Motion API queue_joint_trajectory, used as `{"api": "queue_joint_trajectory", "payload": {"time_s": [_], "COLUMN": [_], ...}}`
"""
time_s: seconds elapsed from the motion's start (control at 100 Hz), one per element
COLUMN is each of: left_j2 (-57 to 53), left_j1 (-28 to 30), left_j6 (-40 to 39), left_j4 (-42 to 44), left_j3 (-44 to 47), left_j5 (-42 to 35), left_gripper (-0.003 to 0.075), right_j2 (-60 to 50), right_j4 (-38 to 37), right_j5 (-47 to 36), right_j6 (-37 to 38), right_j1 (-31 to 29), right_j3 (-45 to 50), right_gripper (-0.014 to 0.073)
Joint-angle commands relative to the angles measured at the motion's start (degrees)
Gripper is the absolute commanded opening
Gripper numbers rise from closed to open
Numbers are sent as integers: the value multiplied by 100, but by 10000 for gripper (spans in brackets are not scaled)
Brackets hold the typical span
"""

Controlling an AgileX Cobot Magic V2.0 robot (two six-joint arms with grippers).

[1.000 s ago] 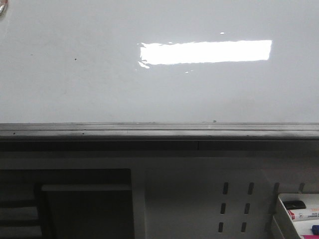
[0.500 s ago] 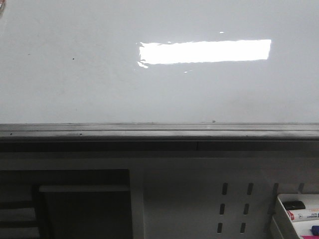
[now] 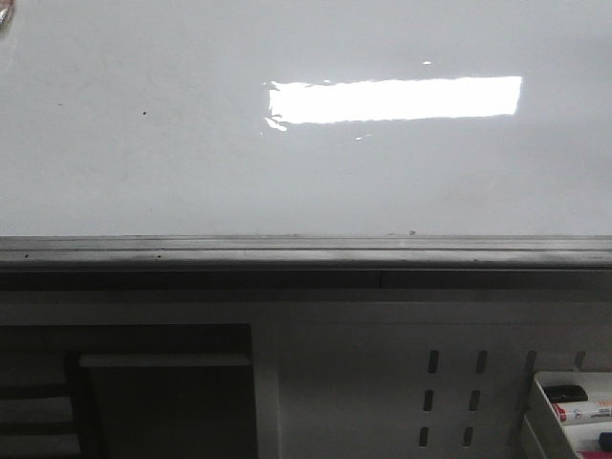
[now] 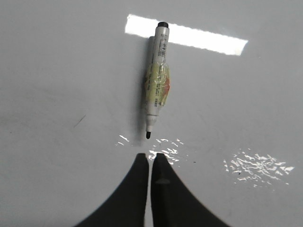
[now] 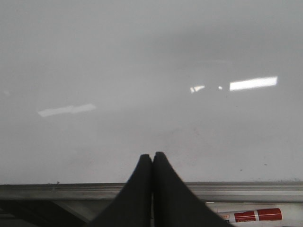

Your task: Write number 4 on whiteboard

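While fingers pressed together, left gripper (image 4: 149, 158) faces whiteboard (image 4: 57, 71).

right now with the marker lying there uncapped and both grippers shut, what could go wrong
1. The left gripper is shut just short of the marker; advancing without opening could push it and smear ink from the bare tip on the whiteboard.
2. The marker's wrapped middle looks bulky, so a pinch there may slip.
3. No 4 is visible yet, and the right gripper, also shut, holds nothing.

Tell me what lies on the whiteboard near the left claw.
An uncapped marker lies on the whiteboard, tip toward the shut left claw. No 4 is visible.
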Motion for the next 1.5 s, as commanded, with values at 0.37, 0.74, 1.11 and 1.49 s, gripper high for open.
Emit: {"api": "queue_joint_trajectory", "payload": {"time_s": [0.37, 0.74, 1.11, 1.49], "left_j2": [2239, 3491, 4079, 4088], "left_j1": [17, -298, -298, -298], "left_j6": [283, 534, 534, 542], "left_j4": [-51, -51, -51, -41], "left_j3": [-1417, -2307, -2624, -2624], "left_j5": [-288, -564, -641, -654], "left_gripper": [407, 408, 403, 127], "right_j2": [1008, 1008, 1008, 1008], "right_j4": [12, 12, 12, 12], "right_j5": [-38, -63, -43, -43], "right_j6": [-293, -375, -375, -385], "right_j1": [-34, -34, -34, -34], "right_j3": [-821, -821, -821, -821], "right_gripper": [466, 466, 466, 466]}}
